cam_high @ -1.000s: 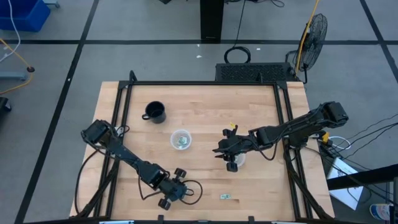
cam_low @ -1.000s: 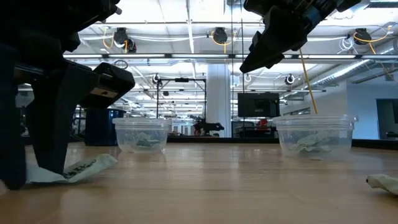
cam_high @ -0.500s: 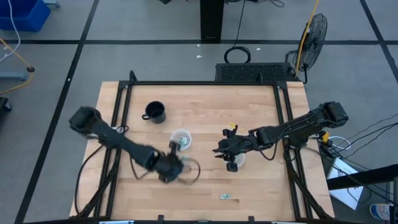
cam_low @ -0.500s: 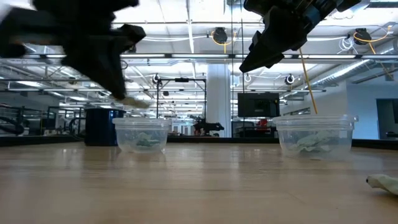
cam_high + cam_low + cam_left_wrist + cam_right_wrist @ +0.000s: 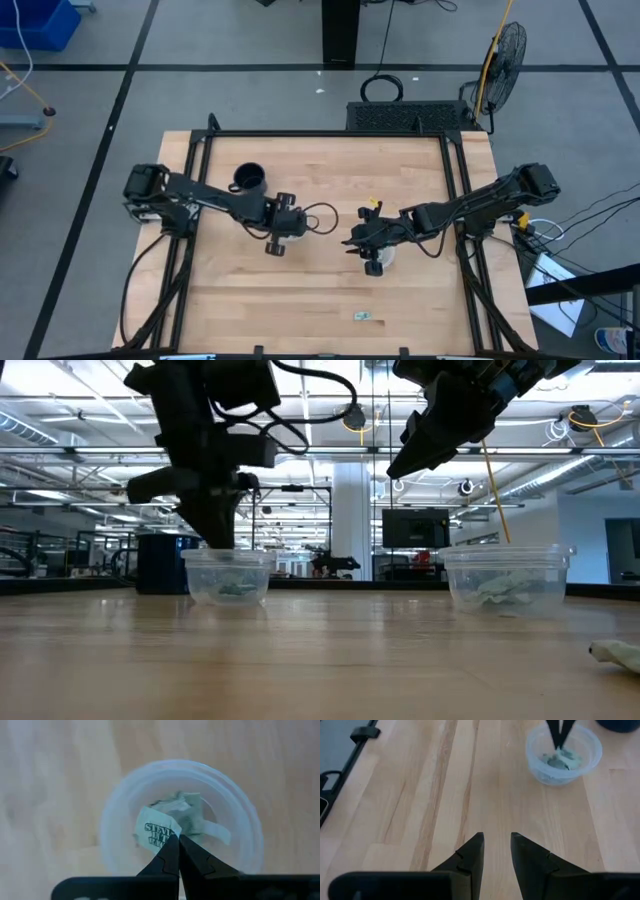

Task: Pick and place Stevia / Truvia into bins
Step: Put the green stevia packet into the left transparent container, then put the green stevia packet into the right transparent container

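Left gripper point(image 5: 176, 840), fingers pinched on a Stevia packet point(image 5: 157, 833), hangs directly over the left bin point(image 5: 230, 573), which holds more packets. Right gripper point(image 5: 496, 845), fingers apart and empty, hovers above the right bin point(image 5: 505, 577). One loose packet point(image 5: 362, 316) lies near the table's point(image 5: 330, 180) front edge.

"STEVIA" printed on packet point(image 5: 158, 833); lines beneath unreadable; no other text legible

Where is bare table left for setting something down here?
Free: the near strip around the loose packet, and the far edge right of the black mug. Crowded: the middle, where the left gripper holds a packet over one cup and the right gripper hovers over the other.
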### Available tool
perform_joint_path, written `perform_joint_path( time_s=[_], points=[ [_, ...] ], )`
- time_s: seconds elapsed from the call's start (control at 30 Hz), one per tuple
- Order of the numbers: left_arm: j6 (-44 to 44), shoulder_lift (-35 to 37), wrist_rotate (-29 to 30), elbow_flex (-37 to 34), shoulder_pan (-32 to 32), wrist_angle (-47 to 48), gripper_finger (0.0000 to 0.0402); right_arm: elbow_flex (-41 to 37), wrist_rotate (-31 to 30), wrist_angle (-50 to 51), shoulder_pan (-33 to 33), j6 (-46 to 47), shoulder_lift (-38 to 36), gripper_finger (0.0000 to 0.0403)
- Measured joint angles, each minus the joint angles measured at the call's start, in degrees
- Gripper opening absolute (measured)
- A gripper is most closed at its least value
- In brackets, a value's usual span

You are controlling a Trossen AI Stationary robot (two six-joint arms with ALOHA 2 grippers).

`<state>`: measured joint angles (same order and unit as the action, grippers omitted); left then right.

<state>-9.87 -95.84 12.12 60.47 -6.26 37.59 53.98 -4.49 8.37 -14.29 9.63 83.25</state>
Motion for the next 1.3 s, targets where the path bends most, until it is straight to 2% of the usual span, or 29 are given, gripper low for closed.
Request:
perform_joint_path(
  time_s=[0.17, 0.47, 0.63, 0.77, 0.9, 1.1, 1.3],
  points=[
    [-3.4, -1.8, -0.2, 0.0, -1.3, 0.6, 0.001, 0.0, 0.0, 0.0, 0.0, 0.1, 0.0, 0.0089],
    [-3.1, -1.8, 1.4, 0.0, -1.5, -0.3, 0.0036, 0.0, 0.0, -0.4, 0.0, -3.5, 0.0, 0.0092],
    [-3.3, -1.8, 2.2, 0.0, -1.4, -0.4, 0.0065, 0.0, 0.4, -0.4, -0.4, -6.1, 0.0, 0.012],
    [-3.1, -1.8, 7.8, 0.0, -1.4, -0.5, 0.0097, 0.0, 1.6, -1.0, -1.7, -8.1, 0.0, 0.0151],
    [-2.0, -1.6, 9.4, 0.0, -1.4, -0.7, 0.012, 0.0, 1.6, -1.7, -5.6, -10.2, 0.0, 0.0172],
    [-1.5, -1.5, 5.2, 0.0, -1.5, -1.4, 0.0127, 0.0, 1.7, -8.0, -14.7, -13.2, 0.0, 0.0173],
    [0.5, -1.5, 4.4, 0.0, -1.5, -1.5, 0.0127, 0.0, -0.2, -9.3, -21.3, -6.7, 2.8, 0.0172]
  ],
)
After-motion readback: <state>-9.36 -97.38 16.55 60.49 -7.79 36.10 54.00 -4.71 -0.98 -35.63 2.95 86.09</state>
